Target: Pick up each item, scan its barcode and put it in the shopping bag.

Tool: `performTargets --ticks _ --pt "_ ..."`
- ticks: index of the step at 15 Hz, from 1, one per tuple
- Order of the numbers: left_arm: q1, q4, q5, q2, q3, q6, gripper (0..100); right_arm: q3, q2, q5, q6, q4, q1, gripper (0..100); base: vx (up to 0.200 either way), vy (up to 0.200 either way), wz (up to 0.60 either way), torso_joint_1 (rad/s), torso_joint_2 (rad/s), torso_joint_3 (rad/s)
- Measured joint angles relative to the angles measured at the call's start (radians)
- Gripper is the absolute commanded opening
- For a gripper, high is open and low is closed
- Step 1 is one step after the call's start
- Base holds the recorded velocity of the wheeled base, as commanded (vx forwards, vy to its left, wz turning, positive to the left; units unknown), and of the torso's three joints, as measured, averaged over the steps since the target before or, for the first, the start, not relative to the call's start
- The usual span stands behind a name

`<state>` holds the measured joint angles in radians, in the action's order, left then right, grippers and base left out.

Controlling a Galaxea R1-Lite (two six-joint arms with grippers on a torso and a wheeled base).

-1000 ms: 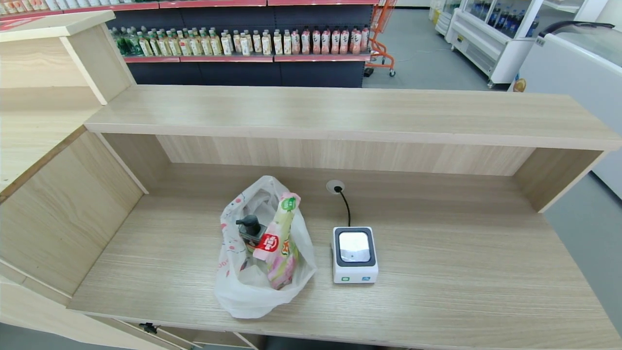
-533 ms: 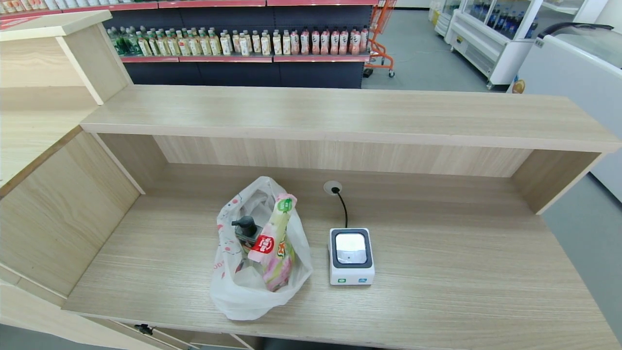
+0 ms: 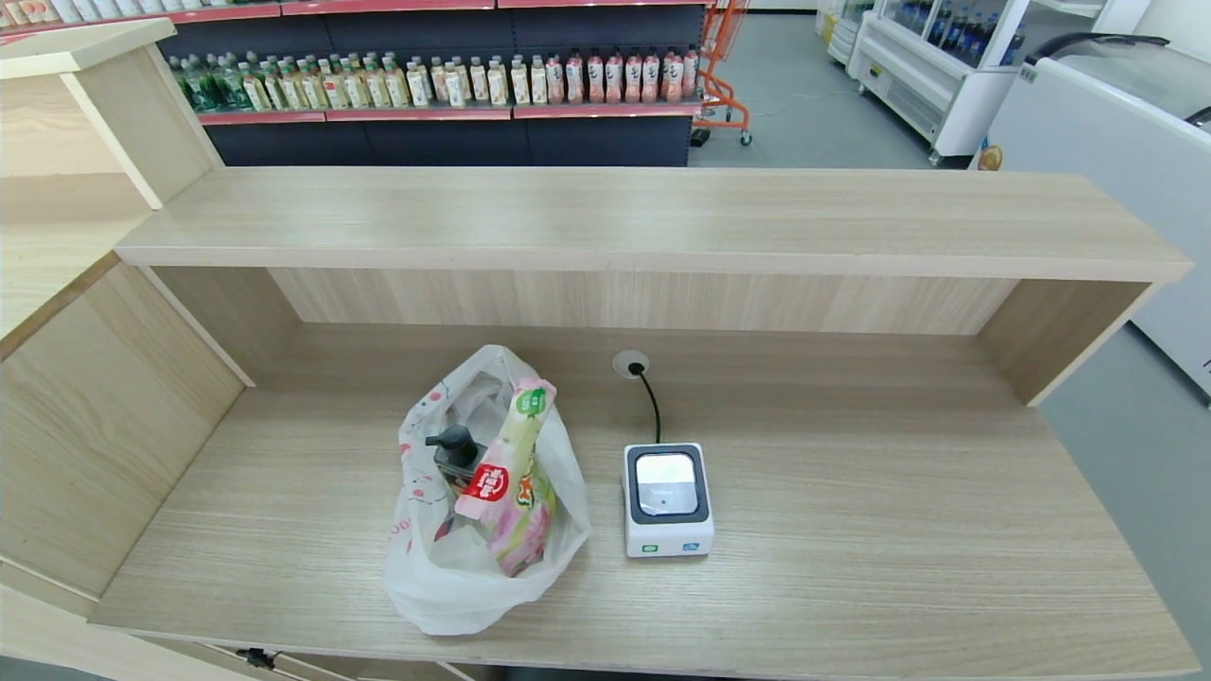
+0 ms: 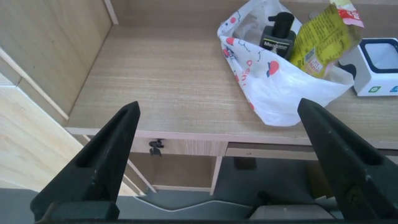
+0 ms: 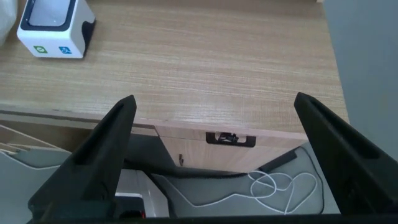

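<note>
A white plastic shopping bag stands open on the wooden counter, left of centre. Inside it are a dark pump bottle and a green-and-pink snack pouch leaning upright. Just right of the bag sits the white barcode scanner, window facing up. My left gripper is open and empty, held back off the counter's front edge, with the bag, bottle and pouch ahead of it. My right gripper is open and empty too, in front of the counter's right part, with the scanner farther off.
A raised ledge overhangs the back of the counter, and a wooden side wall closes its left end. The scanner's black cable runs to a hole at the back. Drawer fronts with locks sit under the front edge.
The whole head picture has shifted left, so the camera moved. Bag, items and scanner keep their places on the counter.
</note>
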<state>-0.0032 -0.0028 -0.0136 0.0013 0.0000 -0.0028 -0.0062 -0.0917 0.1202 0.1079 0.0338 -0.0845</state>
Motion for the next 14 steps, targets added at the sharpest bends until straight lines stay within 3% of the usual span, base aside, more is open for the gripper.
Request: performTargets --ticks 14 --pt "0.0 0.0 0.0 0.0 0.0 0.001 100 -0.001 -0.001 -0.004 -0.011 0.001 0.0 100 0.0 0.0 0.0 0.0 0.0 0.0"
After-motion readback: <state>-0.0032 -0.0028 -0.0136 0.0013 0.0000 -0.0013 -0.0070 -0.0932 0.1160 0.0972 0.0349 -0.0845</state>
